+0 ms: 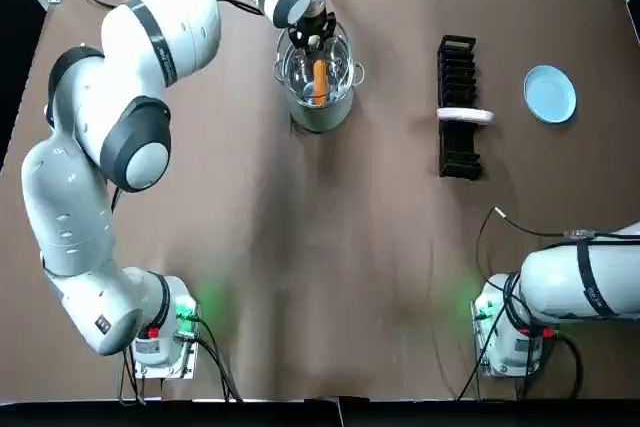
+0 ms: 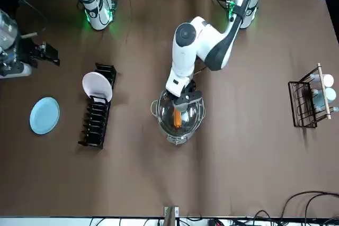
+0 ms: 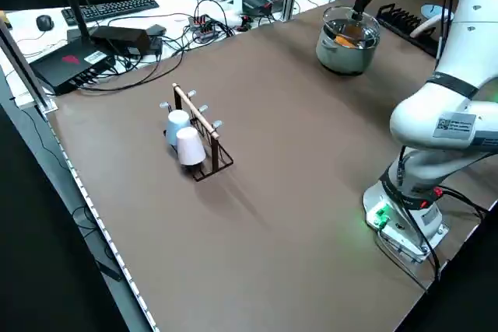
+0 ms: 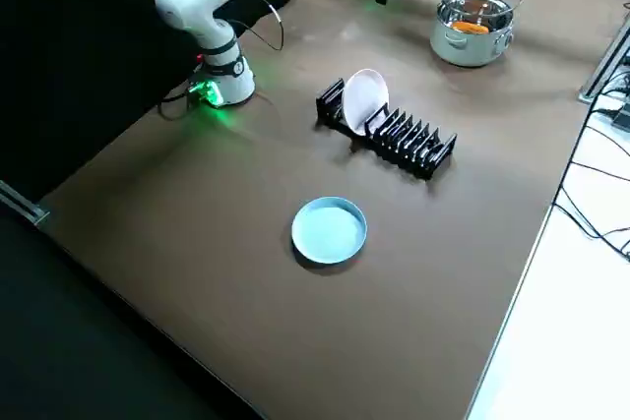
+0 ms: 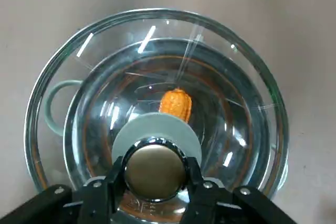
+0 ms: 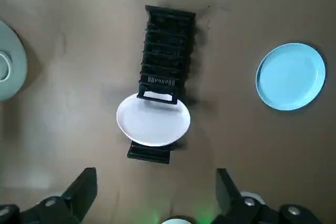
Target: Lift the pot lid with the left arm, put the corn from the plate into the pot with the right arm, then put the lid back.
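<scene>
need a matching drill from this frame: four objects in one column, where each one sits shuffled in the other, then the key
Things
1. corn
2. lid
3. white plate
4. blue plate

Places
A. standing on edge in the black rack
B. flat on the table, nothing on it
C. inside the pot
D. over the pot, its knob gripped by the left gripper

Pairs: 1-C, 2-D, 3-A, 4-B

The right gripper hangs open above the table, holding nothing.
</scene>
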